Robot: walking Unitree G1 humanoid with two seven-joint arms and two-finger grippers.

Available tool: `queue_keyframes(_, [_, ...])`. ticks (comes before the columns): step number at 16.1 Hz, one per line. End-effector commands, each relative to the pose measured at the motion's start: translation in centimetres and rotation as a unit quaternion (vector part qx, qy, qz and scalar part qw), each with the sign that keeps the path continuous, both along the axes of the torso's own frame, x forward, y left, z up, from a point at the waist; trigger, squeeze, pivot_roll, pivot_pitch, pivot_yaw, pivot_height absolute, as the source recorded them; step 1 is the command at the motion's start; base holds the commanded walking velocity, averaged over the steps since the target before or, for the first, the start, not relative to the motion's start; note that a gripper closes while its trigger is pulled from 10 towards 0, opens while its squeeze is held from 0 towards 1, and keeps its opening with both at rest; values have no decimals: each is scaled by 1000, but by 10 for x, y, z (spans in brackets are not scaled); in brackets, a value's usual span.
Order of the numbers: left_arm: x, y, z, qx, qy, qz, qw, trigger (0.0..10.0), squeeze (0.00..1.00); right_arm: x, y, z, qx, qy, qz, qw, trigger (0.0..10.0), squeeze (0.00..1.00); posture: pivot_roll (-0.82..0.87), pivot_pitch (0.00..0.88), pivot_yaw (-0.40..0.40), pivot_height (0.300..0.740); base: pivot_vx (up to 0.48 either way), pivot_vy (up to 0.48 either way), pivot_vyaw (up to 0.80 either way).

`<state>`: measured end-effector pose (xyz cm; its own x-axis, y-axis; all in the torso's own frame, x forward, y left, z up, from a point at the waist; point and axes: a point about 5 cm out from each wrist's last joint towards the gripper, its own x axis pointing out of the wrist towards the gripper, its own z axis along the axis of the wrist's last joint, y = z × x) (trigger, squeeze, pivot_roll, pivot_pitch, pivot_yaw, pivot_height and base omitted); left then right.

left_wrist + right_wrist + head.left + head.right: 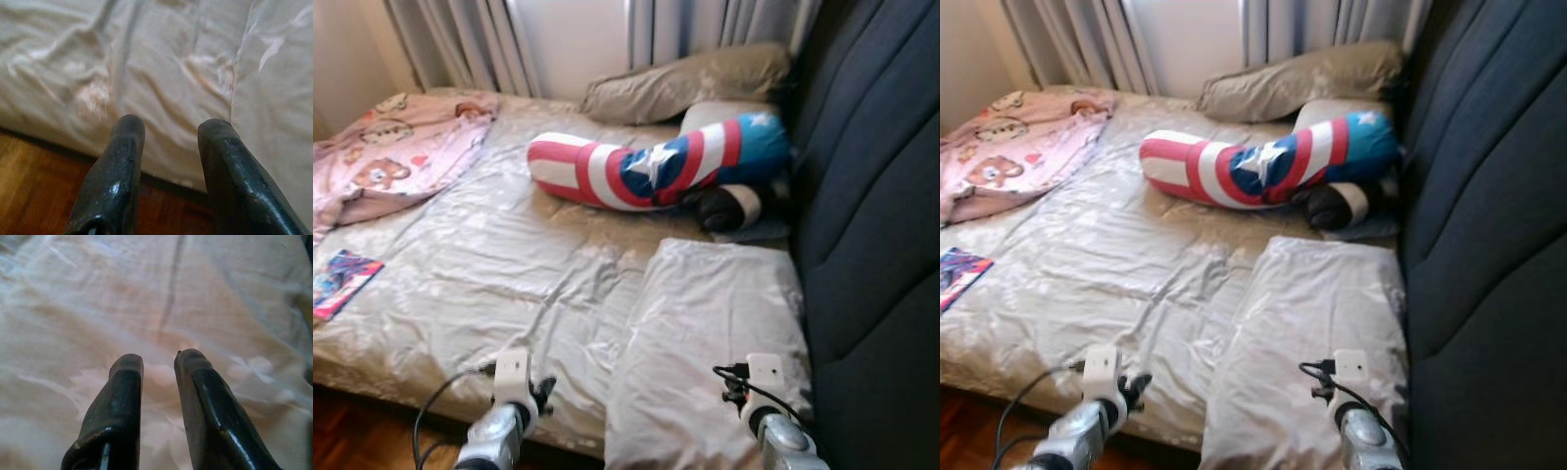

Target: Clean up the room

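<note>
A: Head cam, what was there?
B: Bed w/ a shiny, creased grey satin sheet [489, 264]. Long tube-shaped plush bolster [651, 162] in red/white stripes w/ blue patch and white star lay across the far half. Behind it, a flat beige pillow [690, 80] by the pleated grey curtains [470, 44]. Soft pink blanket w/ bear prints [396, 152] bunched at far left; thin colourful booklet [340, 279] flat on the sheet's left edge. Puffy silver-grey satin pillow [715, 352] nearest, against the padded dark blue headboard [871, 225].
A: L wrist?
B: Left gripper [171, 129], two rounded glossy black fingers apart, nothing between, over the mattress edge; parquet wood floor [44, 181] below.
A: R wrist?
B: Right gripper [158, 363] just over the silver-grey pillow's wrinkled fabric, fingers parted by a narrow gap, empty.
</note>
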<state>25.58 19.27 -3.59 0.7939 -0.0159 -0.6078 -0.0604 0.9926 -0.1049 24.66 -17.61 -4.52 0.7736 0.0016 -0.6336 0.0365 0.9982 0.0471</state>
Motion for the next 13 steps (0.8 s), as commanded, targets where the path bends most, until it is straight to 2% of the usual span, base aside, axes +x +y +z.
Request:
queue_keyframes(1, [-14,-2,-12,2,39,4,999,10000,0,-7,-3,-5,-4,23,-8,1000,10000,663,41,0,-47,740,0,0,0])
queue_keyframes(2, [-17,-3,-14,0,46,13,999,10000,0,-7,-6,-5,-1,23,-24,999,10000,1000,46,0,-47,740,0,0,0])
queue_keyframes(6, [-21,-5,-18,0,56,9,998,10000,0,-5,-4,-5,9,23,-28,999,10000,1000,31,0,-34,740,0,0,0])
queue_keyframes(8, [-26,-4,-21,3,68,9,998,10000,0,-11,-5,-8,2,31,-26,999,10000,1000,21,0,-27,740,0,0,0])
queue_keyframes(9, [-29,-3,-23,11,73,-1,997,10000,0,-15,-5,-11,2,38,-26,999,10000,0,20,0,-22,740,0,0,0])
queue_keyframes(10, [-34,-3,-26,20,82,-10,996,10000,0,-20,-3,-15,1,45,-22,999,10000,0,20,0,-22,740,0,0,0])
queue_keyframes(13, [-46,0,-33,23,101,7,995,10000,0,-32,-2,-22,-5,61,-10,998,10000,0,35,0,-30,740,0,0,0])
